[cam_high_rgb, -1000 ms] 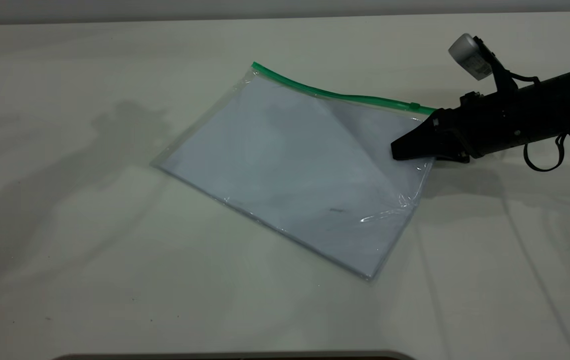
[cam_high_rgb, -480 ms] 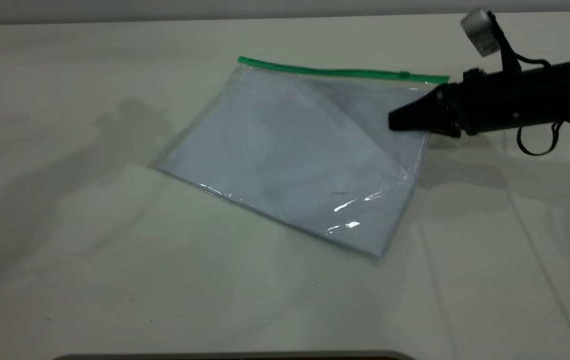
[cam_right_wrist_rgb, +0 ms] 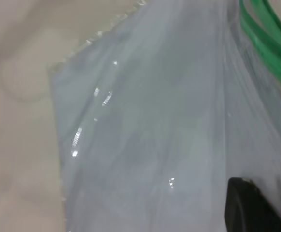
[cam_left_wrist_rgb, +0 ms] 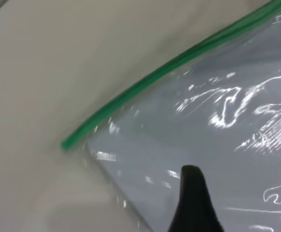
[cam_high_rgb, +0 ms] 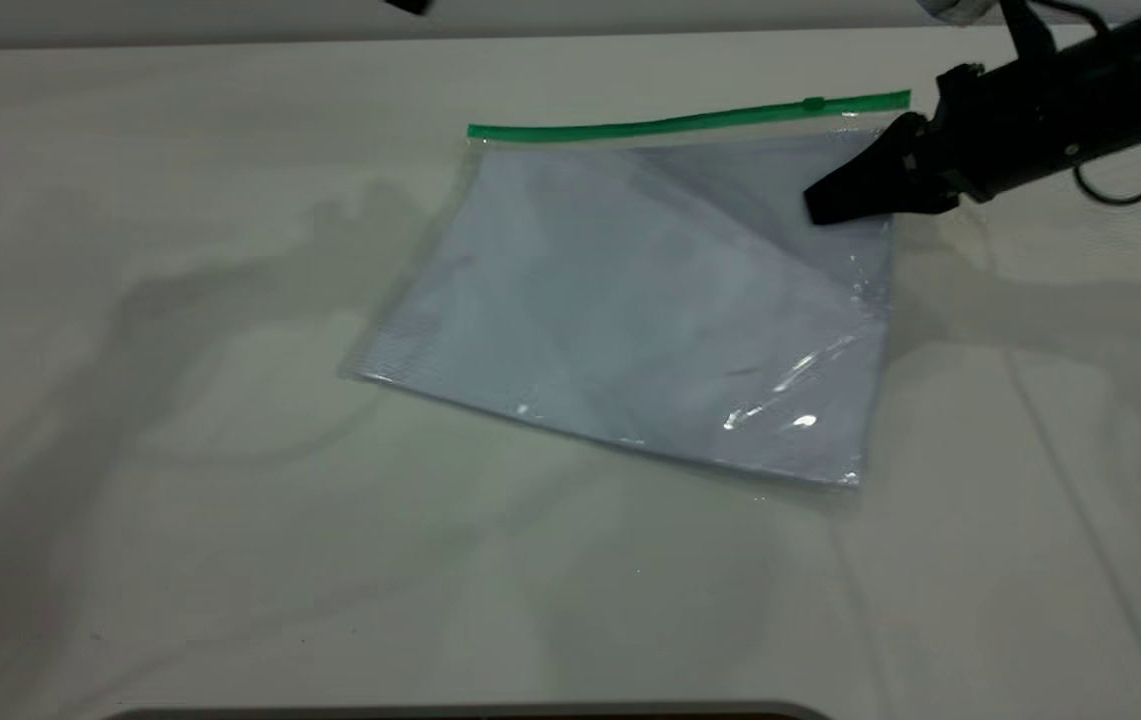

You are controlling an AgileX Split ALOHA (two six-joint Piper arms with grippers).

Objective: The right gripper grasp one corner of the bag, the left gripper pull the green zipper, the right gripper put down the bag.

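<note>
The exterior view looks down across the table [cam_high_rgb: 230, 560]; both wrist views closely share the bag [cam_high_rgb: 650, 310].

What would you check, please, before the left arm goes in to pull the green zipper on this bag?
1. Corner grip: the right gripper is clamped on the bag at the corner by the slider end. Ok.
2. Bag lifted: the green zipper edge is raised, while the opposite edge rests on the table. Ok.
3. Slider tab in sight: it sits near the held corner, unobstructed. Ok.
4. Left gripper position: it hangs over the bag near the zipper's far end, not at the tab. Not ok.
5. Left fingers ready to pinch: only one dark tip shows. Cannot tell.
</note>
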